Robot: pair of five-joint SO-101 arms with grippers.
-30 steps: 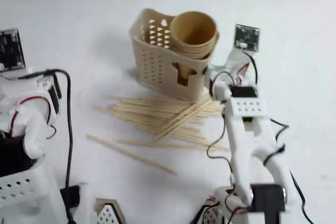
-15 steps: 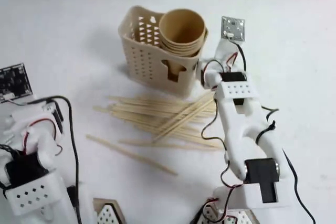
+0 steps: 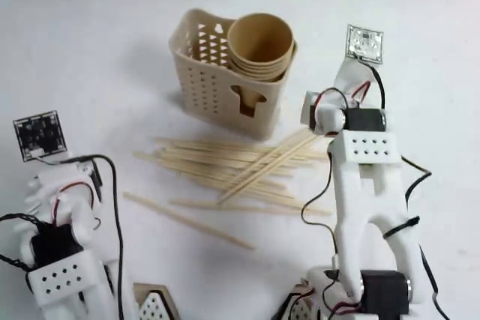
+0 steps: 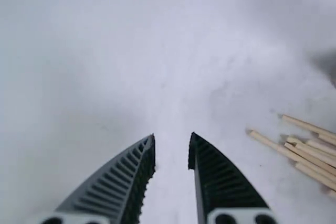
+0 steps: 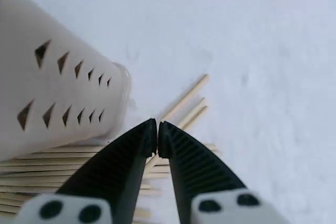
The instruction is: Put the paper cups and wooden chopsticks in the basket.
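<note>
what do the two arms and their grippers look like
Both the left arm and right arm are white plastic shells with black motors, small hole rows and thin red and black wires. The left gripper and right gripper have dark, tapering fingers with ribbed inner faces.

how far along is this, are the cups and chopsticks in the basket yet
Done: the stacked paper cups sit in the basket. In hand: nothing. The right gripper, jaws shut on nothing, is over chopstick ends beside the basket; the left gripper, jaws open, is over bare table. Left: the whole pile of wooden chopsticks lies on the table in front of the basket.
</note>
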